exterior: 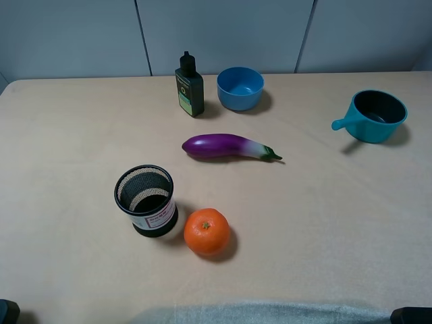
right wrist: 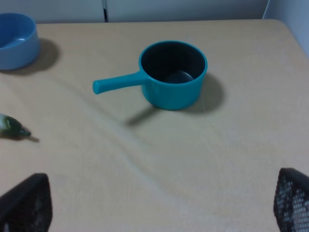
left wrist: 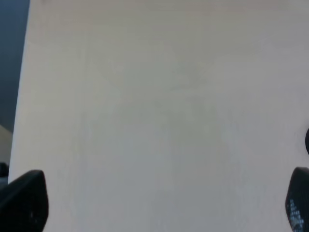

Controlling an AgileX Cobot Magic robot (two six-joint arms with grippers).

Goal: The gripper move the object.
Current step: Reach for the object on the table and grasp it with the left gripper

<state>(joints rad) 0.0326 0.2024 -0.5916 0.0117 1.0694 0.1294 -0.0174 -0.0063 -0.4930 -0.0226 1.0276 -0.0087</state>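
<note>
A purple toy eggplant [exterior: 226, 146] lay on its side near the middle of a beige table [exterior: 324, 223], with its green stem toward the right edge. A dark bottle [exterior: 190, 86] and a blue bowl [exterior: 240, 88] stood near the far edge, and a teal saucepan [exterior: 373, 116] near the far right corner. A mesh cup [exterior: 146, 200] and an orange [exterior: 207, 231] sat toward the near edge. The left end effector [left wrist: 161, 200] hung over bare table with its fingers wide apart. The right end effector [right wrist: 159, 203] was also spread, facing the saucepan.
</note>
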